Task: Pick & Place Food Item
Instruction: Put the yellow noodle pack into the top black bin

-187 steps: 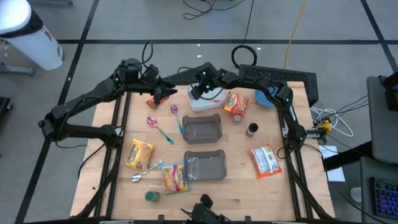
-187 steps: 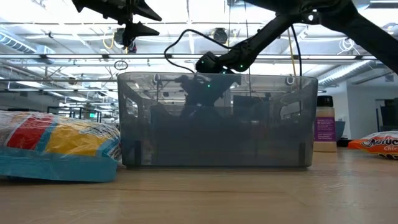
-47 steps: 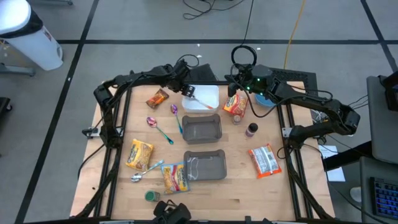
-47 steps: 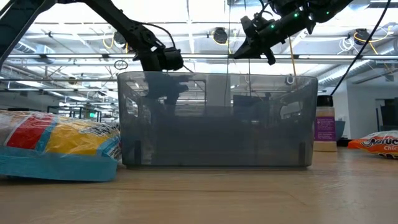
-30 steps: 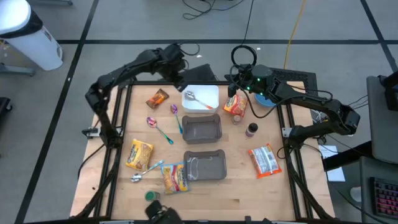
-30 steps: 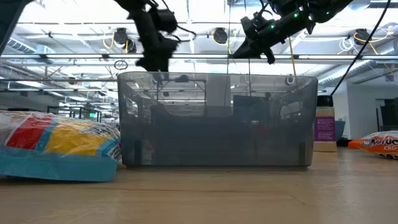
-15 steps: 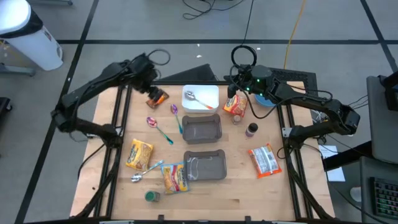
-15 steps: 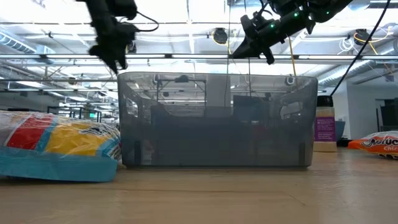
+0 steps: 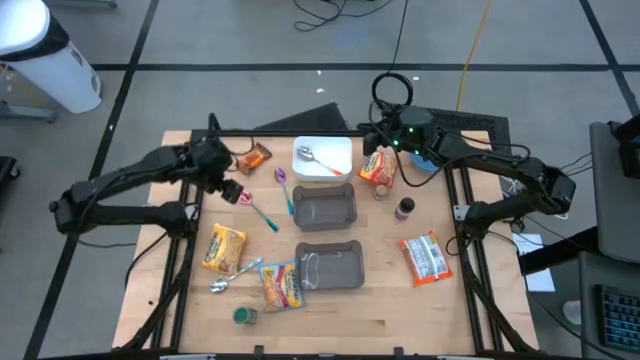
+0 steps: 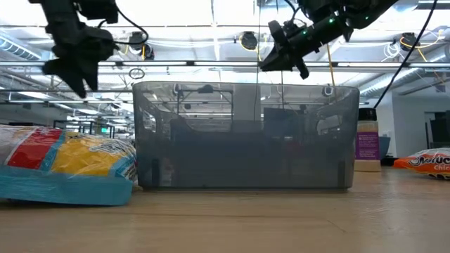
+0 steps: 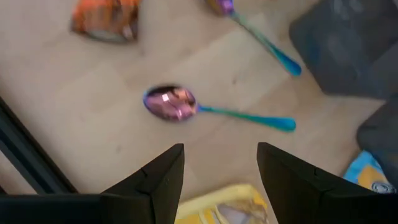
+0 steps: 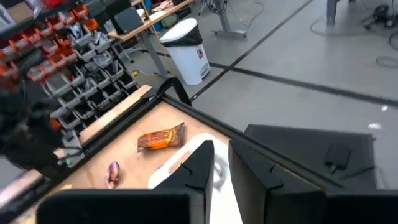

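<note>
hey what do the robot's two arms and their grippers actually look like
Both arms are dark, slim, jointed links with black cables looped along them. The left gripper ends in two flat, black, wedge-shaped fingers. The right gripper has the same black angular fingers, and green indicator lights glow near the right arm's wrist.

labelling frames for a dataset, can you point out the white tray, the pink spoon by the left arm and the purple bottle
white tray [image 9: 337,153], high view, bare floor of the tray beside the spoon in it
pink spoon [image 11: 170,102], left wrist view, middle of its bowl
purple bottle [image 9: 404,209], high view, its top
</note>
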